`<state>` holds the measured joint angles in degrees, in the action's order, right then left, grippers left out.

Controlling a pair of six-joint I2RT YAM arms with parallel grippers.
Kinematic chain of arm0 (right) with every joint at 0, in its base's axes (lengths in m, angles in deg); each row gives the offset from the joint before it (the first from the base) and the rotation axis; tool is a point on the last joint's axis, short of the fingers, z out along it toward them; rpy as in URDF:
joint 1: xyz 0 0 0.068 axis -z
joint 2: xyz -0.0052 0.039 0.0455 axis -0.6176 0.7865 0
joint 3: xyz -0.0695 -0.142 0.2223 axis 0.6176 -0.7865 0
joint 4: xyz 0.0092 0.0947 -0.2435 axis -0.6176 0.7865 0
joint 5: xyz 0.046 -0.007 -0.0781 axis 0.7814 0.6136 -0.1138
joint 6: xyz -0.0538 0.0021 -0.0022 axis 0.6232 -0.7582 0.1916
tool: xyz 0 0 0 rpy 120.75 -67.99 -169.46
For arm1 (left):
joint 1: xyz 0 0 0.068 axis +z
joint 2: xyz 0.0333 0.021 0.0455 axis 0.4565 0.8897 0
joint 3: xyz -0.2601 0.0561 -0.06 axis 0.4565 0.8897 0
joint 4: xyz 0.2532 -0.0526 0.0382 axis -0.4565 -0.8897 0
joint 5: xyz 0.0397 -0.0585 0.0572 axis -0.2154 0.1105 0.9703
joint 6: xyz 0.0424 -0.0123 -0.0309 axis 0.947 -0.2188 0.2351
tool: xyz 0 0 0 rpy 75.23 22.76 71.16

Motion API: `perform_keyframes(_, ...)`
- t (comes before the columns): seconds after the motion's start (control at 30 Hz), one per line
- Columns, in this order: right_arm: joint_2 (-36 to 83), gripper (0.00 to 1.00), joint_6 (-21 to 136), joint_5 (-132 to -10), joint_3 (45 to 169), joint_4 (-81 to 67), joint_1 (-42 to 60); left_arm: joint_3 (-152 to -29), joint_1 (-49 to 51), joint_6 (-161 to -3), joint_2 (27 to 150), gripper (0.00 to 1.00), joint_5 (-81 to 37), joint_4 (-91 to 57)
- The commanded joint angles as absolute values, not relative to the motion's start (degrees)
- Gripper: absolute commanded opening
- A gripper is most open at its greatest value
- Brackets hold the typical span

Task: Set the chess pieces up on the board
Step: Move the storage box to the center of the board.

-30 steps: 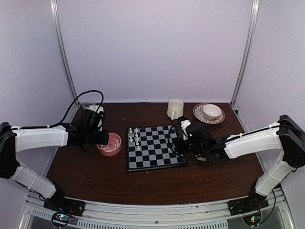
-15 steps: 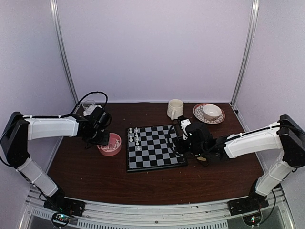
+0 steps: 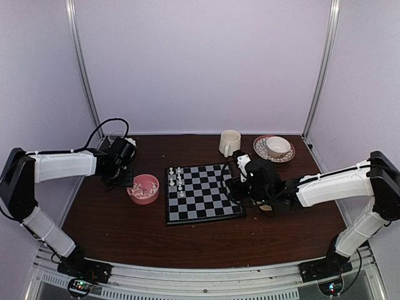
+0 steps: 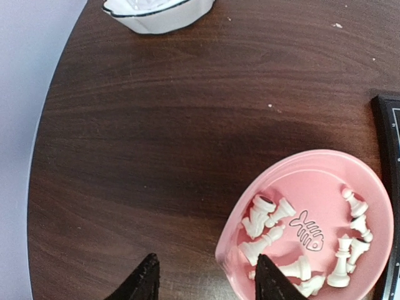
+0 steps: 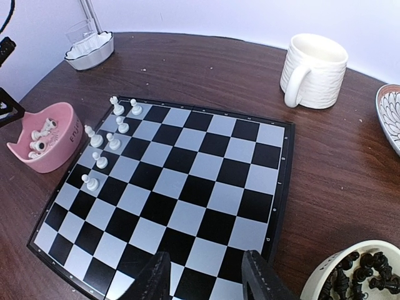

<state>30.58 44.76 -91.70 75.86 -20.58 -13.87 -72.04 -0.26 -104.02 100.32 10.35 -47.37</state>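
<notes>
Light soft, even, from overhead; pics bright w/ slight violet cast. Diffuse shadow on table (image 4: pixel 156 81) left of pink bowl (image 4: pixel 312 156). Wrist views bend at edges. Top view low-res: chess pieces (image 3: pixel 180 182) fuzzy.

White chess pieces (image 5: pixel 113 142) stand upright on the checkered board's (image 5: pixel 206 181) corner.

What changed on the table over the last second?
The left fingers pulled back from above the pink bowl toward the table's left edge and spread apart. They hold nothing now, and I cannot tell whether a piece was dropped. The right fingers stayed at the board's right edge. The seven white pieces on the board, the bowl and the mug did not move.
</notes>
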Motion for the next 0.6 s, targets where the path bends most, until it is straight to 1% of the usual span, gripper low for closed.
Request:
perform_keyframes(0.0,28.3,0.41,45.3,-91.3,75.1,-22.0,-13.6,-72.2,1.7,-100.4,102.4,0.5,6.9,-43.7)
perform_keyframes(0.23,27.4,0.41,45.5,-91.2,74.7,-22.3,-13.6,-75.1,3.9,-95.9,107.1,0.39,2.5,-43.7)
perform_keyframes(0.4,26.9,0.41,45.7,-91.3,74.3,-22.4,-13.6,-76.7,4.6,-94.8,109.4,0.27,0.9,-44.7)
perform_keyframes(0.43,26.8,0.41,45.7,-91.4,74.3,-22.5,-13.6,-77.0,4.6,-94.4,109.7,0.23,0.7,-44.8)
perform_keyframes(0.5,27.1,0.41,45.7,-91.2,74.4,-22.6,-13.6,-77.8,4.6,-93.7,110.3,0.12,1.0,-45.8)
perform_keyframes(0.53,27.3,0.41,45.8,-91.1,74.5,-22.5,-13.6,-78.1,4.6,-93.2,110.5,0.04,0.8,-46.1)
perform_keyframes(0.57,27.4,0.4,45.7,-91.1,74.5,-22.5,-13.7,-78.5,4.6,-92.6,110.7,0.0,0.6,-46.4)
